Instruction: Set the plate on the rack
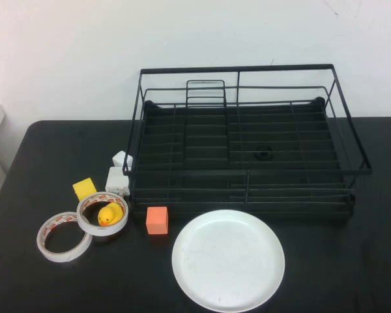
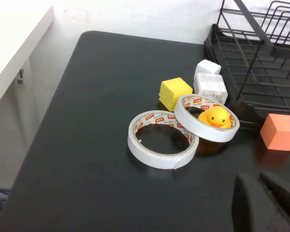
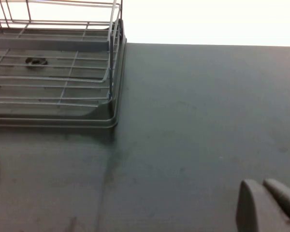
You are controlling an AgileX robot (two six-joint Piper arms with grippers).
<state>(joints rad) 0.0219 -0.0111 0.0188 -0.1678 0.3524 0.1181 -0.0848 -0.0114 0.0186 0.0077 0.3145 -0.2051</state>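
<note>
The large white plate [image 1: 228, 259] lies flat on the black table at the front, just before the black wire rack [image 1: 247, 140], which stands empty at the back centre. The rack's corner also shows in the left wrist view [image 2: 253, 48] and in the right wrist view [image 3: 53, 77]. Neither arm shows in the high view. My left gripper [image 2: 261, 186] hovers over the table's left front, near the tape rolls, jaws together and empty. My right gripper [image 3: 262, 188] hovers over bare table right of the rack, jaws together and empty. The plate is out of both wrist views.
Left of the plate lie an orange cube [image 1: 157, 220], two white-and-red tape rings [image 1: 64, 235], one with a yellow rubber duck [image 1: 109, 213] inside, a yellow cube [image 1: 85, 188] and white blocks [image 1: 119, 175]. A white wall stands behind the table.
</note>
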